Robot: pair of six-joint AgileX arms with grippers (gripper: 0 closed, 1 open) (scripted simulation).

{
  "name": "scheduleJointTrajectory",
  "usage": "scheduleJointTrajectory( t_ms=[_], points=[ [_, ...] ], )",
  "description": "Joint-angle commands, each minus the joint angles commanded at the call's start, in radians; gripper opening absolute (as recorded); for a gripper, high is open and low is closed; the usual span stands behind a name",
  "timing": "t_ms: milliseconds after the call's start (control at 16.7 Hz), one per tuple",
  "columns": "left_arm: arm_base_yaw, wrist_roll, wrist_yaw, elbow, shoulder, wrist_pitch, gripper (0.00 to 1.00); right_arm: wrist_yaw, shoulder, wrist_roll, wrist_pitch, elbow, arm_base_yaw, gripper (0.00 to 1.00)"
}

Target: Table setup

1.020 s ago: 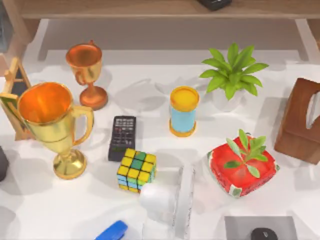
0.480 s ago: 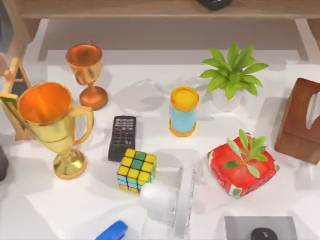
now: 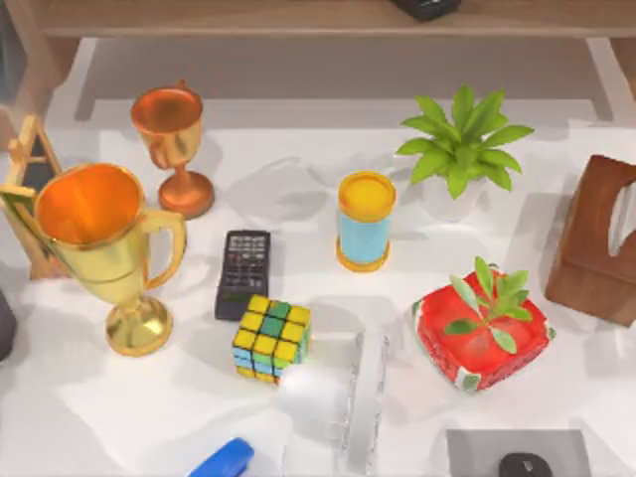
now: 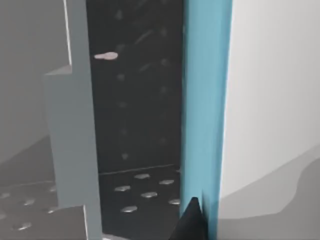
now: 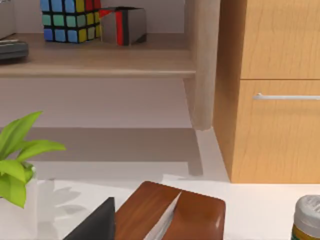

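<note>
On the white table (image 3: 119, 417) a large gold trophy (image 3: 104, 248) stands at the left, with a smaller copper trophy (image 3: 174, 144) behind it. A black remote (image 3: 243, 273) and a colour cube (image 3: 271, 338) lie near the middle, beside a blue cup with a yellow rim (image 3: 365, 221). A pale translucent white shape (image 3: 323, 397) sits at the front centre. In the left wrist view, a dark tip of my left gripper (image 4: 192, 222) sits against a blue upright edge (image 4: 205, 110). A dark tip of my right gripper (image 5: 97, 222) shows beside a brown tissue box (image 5: 170, 215).
A green plant in a white pot (image 3: 462, 144) stands at the back right, with a red planter (image 3: 482, 333) in front of it. The tissue box (image 3: 596, 238) is at the right edge. A blue object (image 3: 224, 459) and a grey pad with a mouse (image 3: 522, 459) lie at the front edge. Behind the table are a shelf (image 5: 95, 60) and a wooden cabinet (image 5: 275, 90).
Shadows at the table's front left have shifted and the translucent white shape looks fainter. None of the objects on the table has moved.
</note>
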Motion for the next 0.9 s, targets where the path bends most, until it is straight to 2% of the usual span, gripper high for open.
scheduleJointTrajectory(
  t_ms=[360, 660, 900],
  points=[
    [-0.037, -0.012, -0.031, 0.101, 0.08, -0.008, 0.0, 0.0, 0.0, 0.0, 0.0, 0.0, 0.0, 1.0],
    [-0.043, -0.014, -0.034, 0.111, 0.093, -0.011, 0.0, 0.0, 0.0, 0.0, 0.0, 0.0, 0.0, 1.0],
    [-0.043, -0.014, -0.034, 0.111, 0.093, -0.011, 0.3, 0.0, 0.0, 0.0, 0.0, 0.0, 0.0, 1.0]
  ],
)
